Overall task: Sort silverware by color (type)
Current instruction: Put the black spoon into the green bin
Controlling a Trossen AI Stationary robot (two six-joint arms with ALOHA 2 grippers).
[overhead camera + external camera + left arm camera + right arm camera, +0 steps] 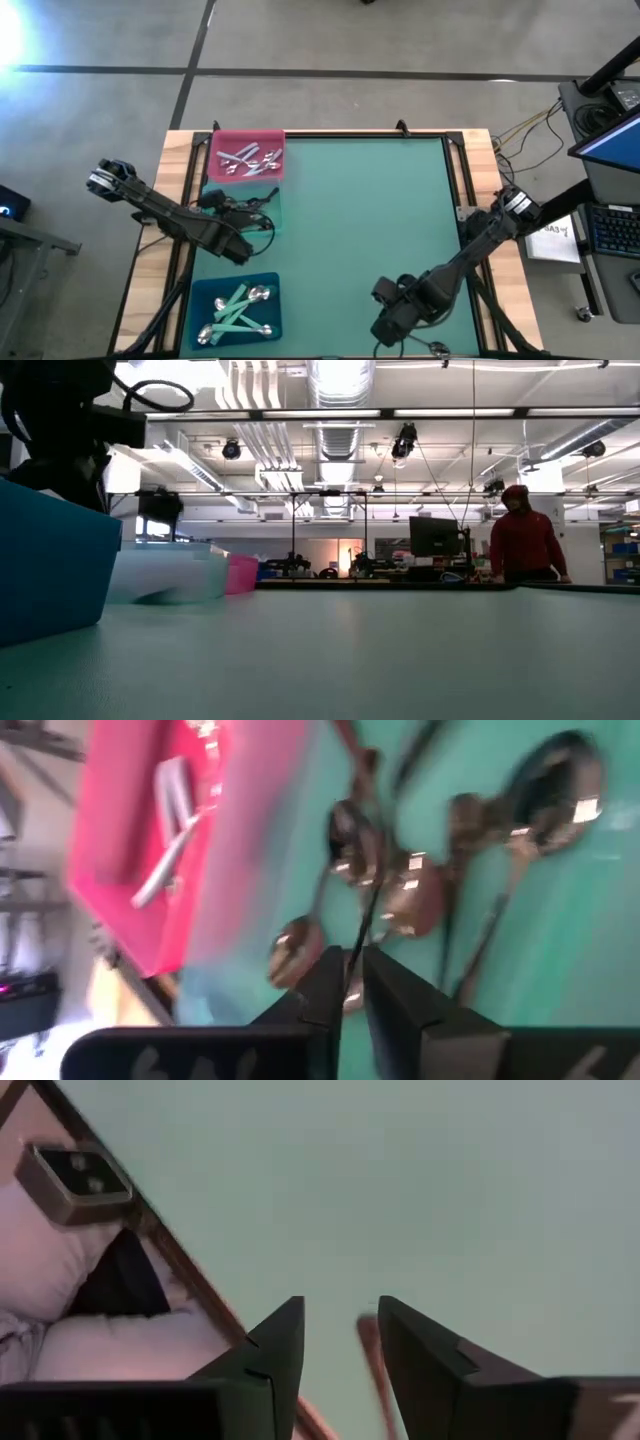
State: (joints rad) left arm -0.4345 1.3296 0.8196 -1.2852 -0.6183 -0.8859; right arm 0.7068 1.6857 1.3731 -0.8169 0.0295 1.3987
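So I've got the left gripper (352,982) over the middle tray (272,210), fingers nearly together with a thin dark-handled spoon (365,920) pinched between the tips. It hangs down into the pile of black-handled spoons (520,830) already lying there, so this looks like the drop-off. Pink tray (247,154) just beyond has the silver pieces (250,158), blue tray (236,308) nearer me has the teal-handled ones (236,308).

Right gripper (340,1355) is moving above the table at the near edge of the mat (360,210), fingers partly apart, nothing in them.

My worry: the grip is right at the fingertips on a skinny handle, so the spoon could swing or slip sideways on release. The pink tray wall sits close beside it, and a bounce could land it in with the silver ones or on the mat. It might also snag the spoons underneath and drag one out when I lift away.
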